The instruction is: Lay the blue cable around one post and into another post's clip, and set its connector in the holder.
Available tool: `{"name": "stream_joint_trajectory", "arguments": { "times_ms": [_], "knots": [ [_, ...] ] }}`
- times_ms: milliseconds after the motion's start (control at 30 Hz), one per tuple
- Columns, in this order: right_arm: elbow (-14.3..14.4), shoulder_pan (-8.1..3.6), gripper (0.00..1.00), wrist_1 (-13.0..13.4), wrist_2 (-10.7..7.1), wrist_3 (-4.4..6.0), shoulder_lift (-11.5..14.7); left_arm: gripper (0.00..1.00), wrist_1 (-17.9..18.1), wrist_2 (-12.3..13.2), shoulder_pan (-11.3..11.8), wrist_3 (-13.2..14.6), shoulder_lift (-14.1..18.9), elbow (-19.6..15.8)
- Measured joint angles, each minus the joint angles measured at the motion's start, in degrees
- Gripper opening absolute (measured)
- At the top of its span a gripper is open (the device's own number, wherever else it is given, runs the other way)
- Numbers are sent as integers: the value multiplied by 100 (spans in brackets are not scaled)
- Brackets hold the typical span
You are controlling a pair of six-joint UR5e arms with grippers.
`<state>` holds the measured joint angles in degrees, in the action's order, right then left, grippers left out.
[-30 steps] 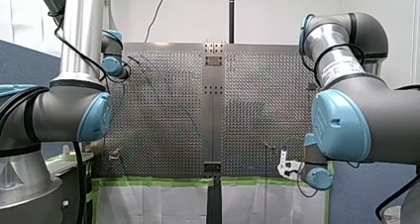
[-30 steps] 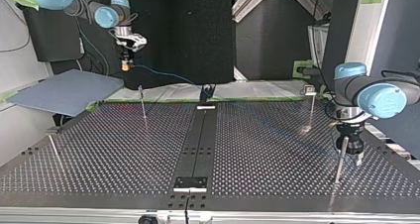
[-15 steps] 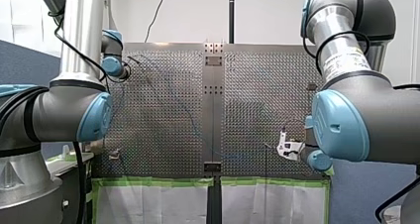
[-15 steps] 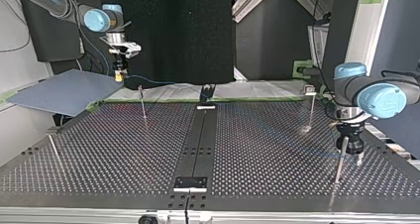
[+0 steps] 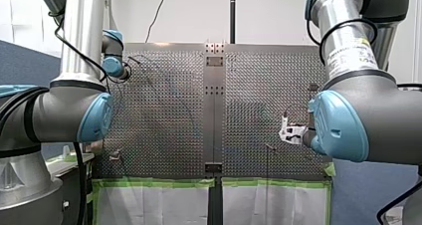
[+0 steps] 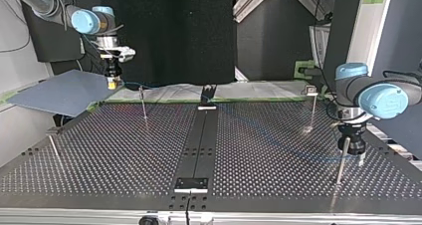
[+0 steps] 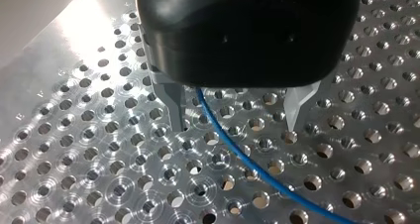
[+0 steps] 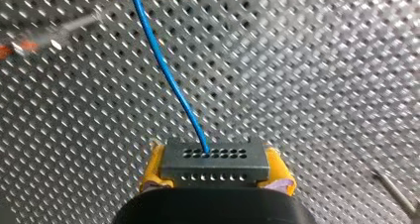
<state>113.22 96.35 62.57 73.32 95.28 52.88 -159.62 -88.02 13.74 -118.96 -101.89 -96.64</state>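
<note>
perforated table (image 8: 322,60) below; connector (image 8: 214,159) pinched in my right gripper (image 8: 216,172)

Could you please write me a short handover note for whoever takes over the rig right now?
My right hand: shut on the connector, held in the air.
My left hand: open, low over the table, fingers astride the blue cable, not gripping it.
Done: connector picked up.
Left: route the cable round a post, into a clip, then seat the connector.
</note>
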Motion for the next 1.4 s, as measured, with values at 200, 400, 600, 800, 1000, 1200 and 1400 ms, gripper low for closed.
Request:
{"name": "stream_joint_trajectory", "arguments": {
  "times_ms": [200,400,600,800,1000,1200,1400],
  "knots": [
    [2,-46,0,-243,313,-201,-68,100,-14,-17,-4,3,0,0],
    [1,-54,0,-212,366,-241,-227,100,-25,-83,-18,9,0,2],
    [-3,2,0,-66,121,-231,-255,100,-26,-100,-37,13,0,2],
    [-5,21,0,-12,-181,-204,-263,100,-132,-126,-39,-68,0,4],
    [-5,33,0,-7,-275,-196,-264,100,-217,-130,-24,-313,1,1],
    [-5,36,0,-12,-282,-194,-264,100,-239,-93,42,-638,3,-1],
    [-5,35,0,-30,-278,-192,-265,100,-229,-32,85,-979,7,-71]
  ]
}}
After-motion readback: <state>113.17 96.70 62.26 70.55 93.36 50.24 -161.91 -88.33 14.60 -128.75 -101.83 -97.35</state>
